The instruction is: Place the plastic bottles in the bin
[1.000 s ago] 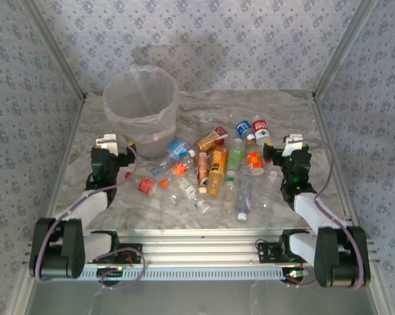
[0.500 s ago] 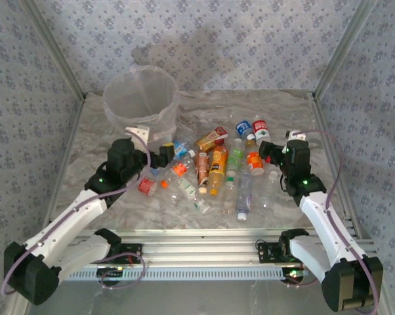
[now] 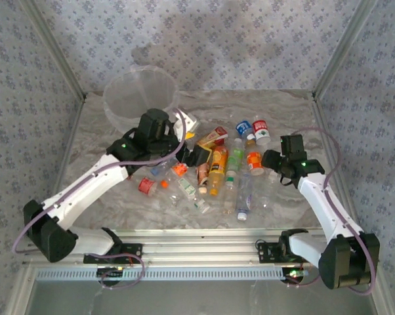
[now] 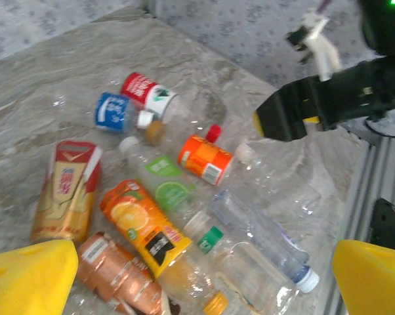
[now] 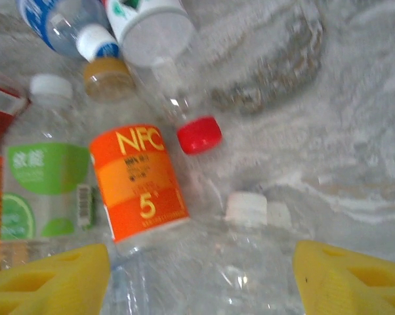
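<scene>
Several plastic bottles [image 3: 217, 167] lie in a heap at mid-table. The bin [image 3: 140, 100] stands at the back left, partly hidden by my left arm. My left gripper [image 3: 196, 156] hovers open over the heap's left side, its yellow pads [image 4: 28, 277] wide apart above an orange juice bottle [image 4: 140, 226] and a clear bottle with a white cap [image 4: 270, 244]. My right gripper [image 3: 271, 160] is low at the heap's right edge. Its fingers [image 5: 48, 281] stand open either side of a clear white-capped bottle [image 5: 247, 209], next to an orange-labelled bottle [image 5: 138, 184].
Red-labelled [image 3: 260, 128], blue-labelled [image 3: 243, 127] and green-labelled [image 3: 235, 157] bottles lie at the back of the heap, with a small red-labelled one [image 3: 147, 186] at the front left. Aluminium posts and patterned walls close in the table. Bare marble lies along the back and far right.
My left arm swung from beside the bin out over the heap. My right arm drew back slightly, and its jaws have narrowed.
</scene>
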Available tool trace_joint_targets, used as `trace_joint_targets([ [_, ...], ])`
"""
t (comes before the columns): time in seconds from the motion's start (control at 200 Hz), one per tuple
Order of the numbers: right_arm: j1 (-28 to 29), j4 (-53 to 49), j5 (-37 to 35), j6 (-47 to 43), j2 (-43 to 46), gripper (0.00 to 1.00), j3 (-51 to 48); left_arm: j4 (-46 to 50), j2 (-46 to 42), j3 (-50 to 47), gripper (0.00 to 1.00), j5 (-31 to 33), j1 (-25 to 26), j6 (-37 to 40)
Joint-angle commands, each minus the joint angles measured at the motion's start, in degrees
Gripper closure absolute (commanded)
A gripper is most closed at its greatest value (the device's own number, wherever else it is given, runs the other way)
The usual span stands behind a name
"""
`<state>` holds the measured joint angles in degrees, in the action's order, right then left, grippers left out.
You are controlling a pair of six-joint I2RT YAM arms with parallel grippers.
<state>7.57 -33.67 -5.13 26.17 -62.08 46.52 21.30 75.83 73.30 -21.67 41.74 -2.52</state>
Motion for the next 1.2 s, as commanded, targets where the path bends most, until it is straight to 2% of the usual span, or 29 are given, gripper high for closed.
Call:
trace_joint_targets([
  [0.0,-0.3,-7.1,0.6,3.4,-0.2,0.25,-0.9,3.2,1.4,2.7,0.0,-5.3,0.3,5.3],
  [0.12,-0.3,-9.9,-0.1,4.9,-1.0,0.25,-1.5,0.6,1.5,1.0,0.0,-6.4,0.5,3.4],
  [0.25,-0.9,-11.4,1.1,5.3,-2.0,0.25,-3.4,2.4,0.5,1.4,0.0,-4.3,2.3,3.9],
  [0.48,-2.4,-7.5,4.1,4.9,-5.8,0.26,-4.7,-0.7,-1.4,-2.1,0.0,-2.7,3.0,3.0],
  [0.605,-3.5,-4.3,6.3,4.8,-7.0,0.19,-5.8,-1.1,-1.5,-2.8,0.0,-4.0,3.0,2.5],
  [1.194,-6.2,6.0,8.8,2.5,-16.4,0.21,-7.9,-0.7,0.7,-3.1,0.0,-2.7,3.9,0.5],
])
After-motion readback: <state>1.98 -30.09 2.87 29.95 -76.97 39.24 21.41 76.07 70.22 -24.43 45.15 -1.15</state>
